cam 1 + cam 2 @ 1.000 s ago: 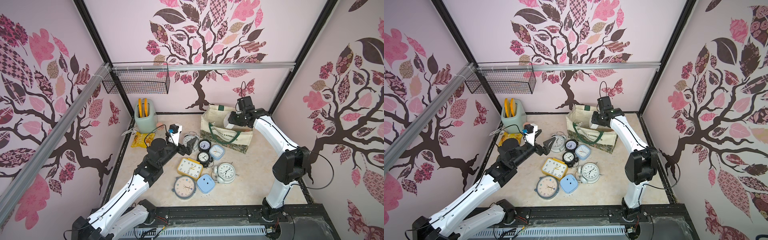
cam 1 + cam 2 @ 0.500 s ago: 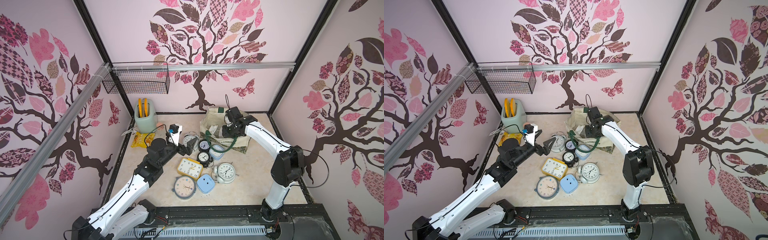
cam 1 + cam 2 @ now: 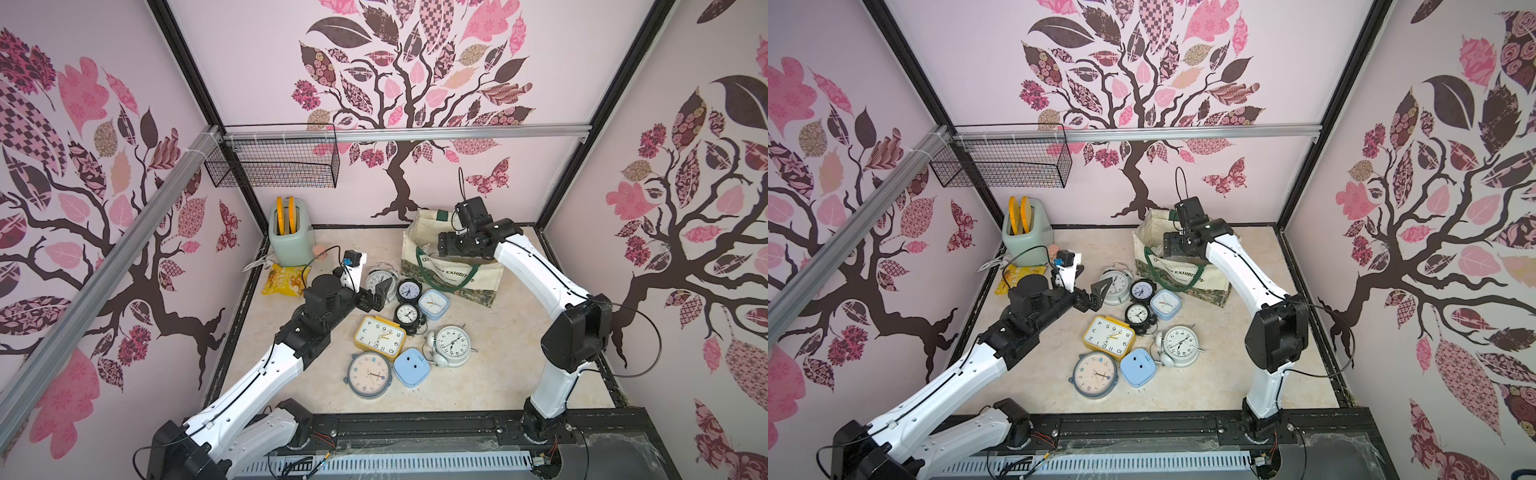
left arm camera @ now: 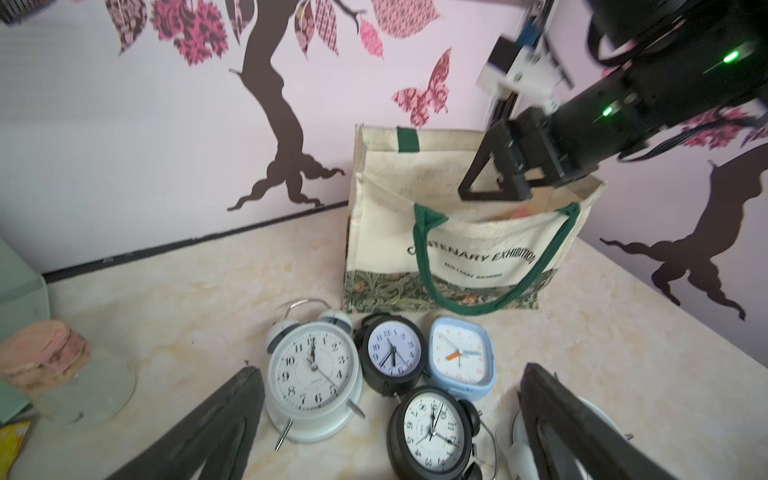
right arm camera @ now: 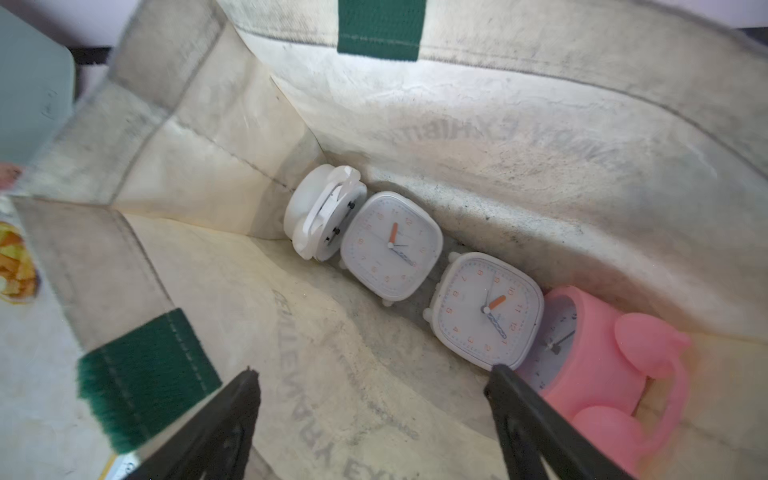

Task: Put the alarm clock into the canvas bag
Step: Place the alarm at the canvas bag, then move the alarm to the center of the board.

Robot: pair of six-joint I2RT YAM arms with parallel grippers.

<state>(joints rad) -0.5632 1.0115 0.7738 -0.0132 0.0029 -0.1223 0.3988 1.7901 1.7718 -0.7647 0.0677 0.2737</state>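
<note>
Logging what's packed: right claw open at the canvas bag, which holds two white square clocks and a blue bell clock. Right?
No: the right wrist view shows the bell clock in the canvas bag is pink, not blue. The open right claw and two white square clocks are right.

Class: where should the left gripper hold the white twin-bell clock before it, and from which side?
Grip the white twin-bell clock across its round body, below the bells, with the left gripper descending from above. It seems to lie face up, leaving the rim exposed; a black clock crowds one side.
</note>
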